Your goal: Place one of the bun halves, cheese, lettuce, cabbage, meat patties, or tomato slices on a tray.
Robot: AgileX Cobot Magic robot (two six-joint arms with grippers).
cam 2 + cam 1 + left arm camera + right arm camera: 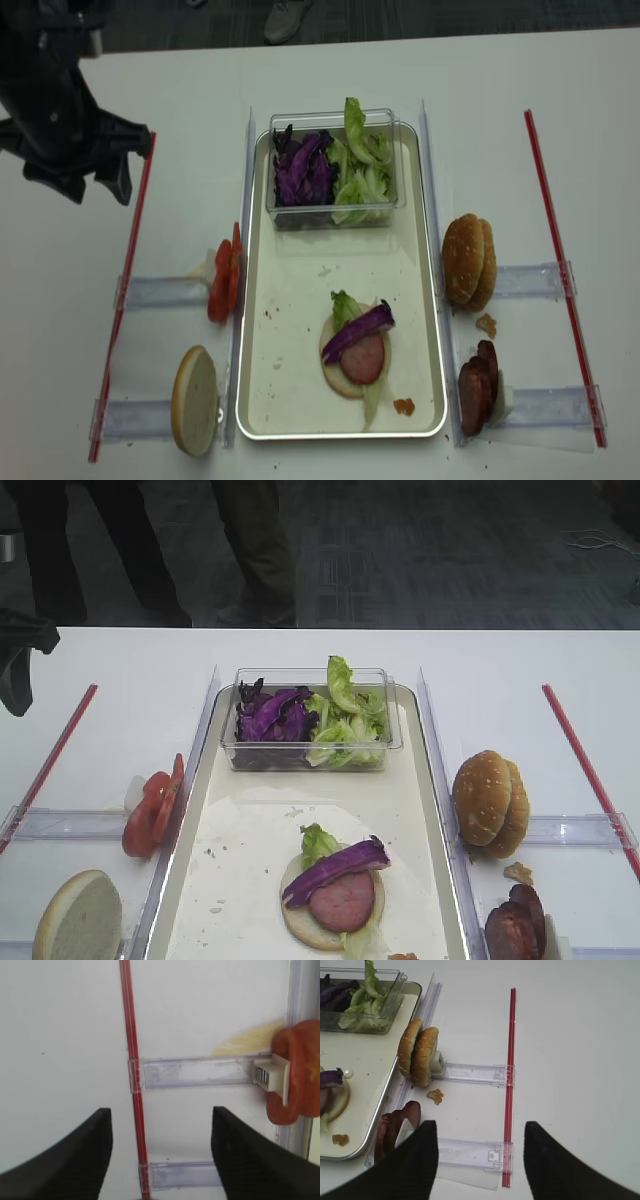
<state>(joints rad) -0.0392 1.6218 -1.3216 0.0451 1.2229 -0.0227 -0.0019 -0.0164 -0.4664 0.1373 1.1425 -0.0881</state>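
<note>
tray (256, 330) rim between tomato slices (222, 280), meat patties (478, 387)

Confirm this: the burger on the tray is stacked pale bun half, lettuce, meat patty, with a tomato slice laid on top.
Not quite. The top layer is a purple cabbage strip, not tomato; the tomato slices stand left of the tray. Bun half, lettuce and meat patty are right, per the exterior high view.

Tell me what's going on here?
A two-armed robot is building a burger on the tray. A bun half there already carries lettuce, a meat patty and a cabbage strip. Tomato slices wait left of the tray, sesame buns to the right. The left gripper and right gripper are both open and empty.
</note>
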